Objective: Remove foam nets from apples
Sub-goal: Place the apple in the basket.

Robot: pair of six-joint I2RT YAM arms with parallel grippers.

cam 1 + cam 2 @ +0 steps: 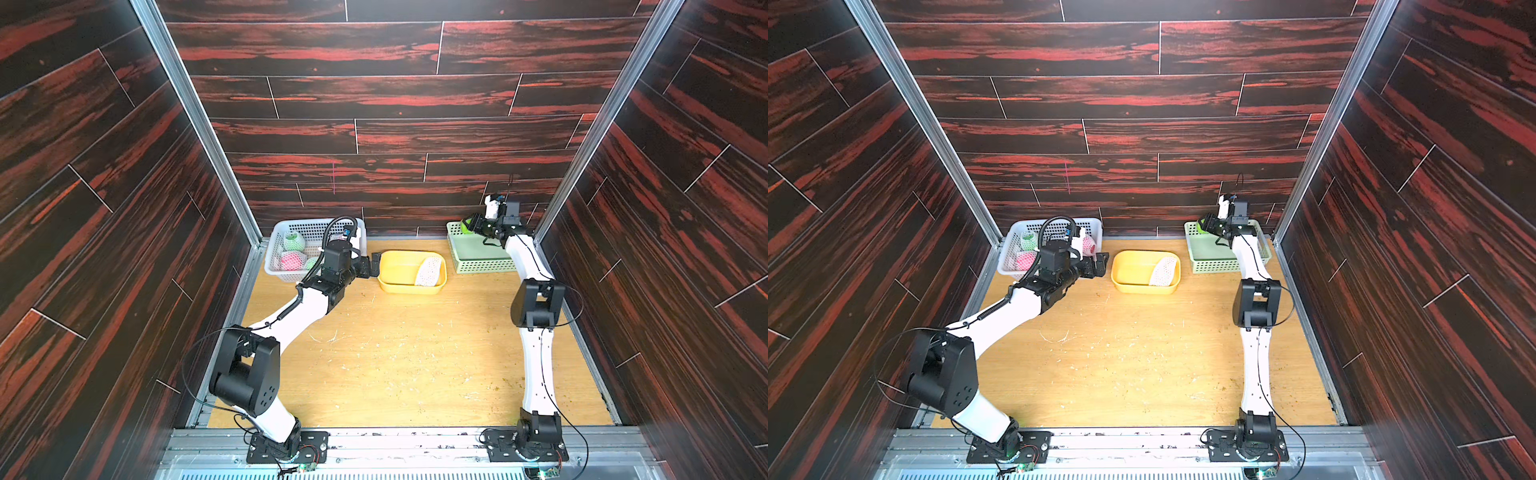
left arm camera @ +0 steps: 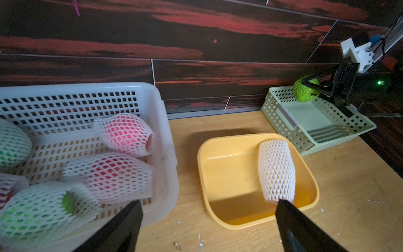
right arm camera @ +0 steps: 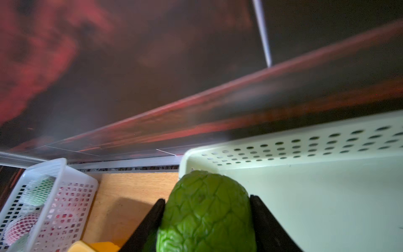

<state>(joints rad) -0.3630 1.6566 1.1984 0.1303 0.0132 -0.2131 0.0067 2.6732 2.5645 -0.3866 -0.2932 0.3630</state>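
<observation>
A bare green apple (image 2: 303,92) is clamped by the right gripper (image 3: 207,198) over the green basket (image 2: 316,122), at the back-right corner of the tabletop (image 1: 415,353). The left gripper (image 1: 373,266) is spread wide, empty, beside the yellow tub (image 2: 229,170), where one foam net (image 2: 277,170) lies.

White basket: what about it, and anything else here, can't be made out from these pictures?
- White basket: in both top views the left arm covers part; count unsure.
- Netted apples: left wrist view's edge cuts some off.
- Green apple: right wrist view's edge and jaws hide much; touching the green basket or not, unclear.
</observation>
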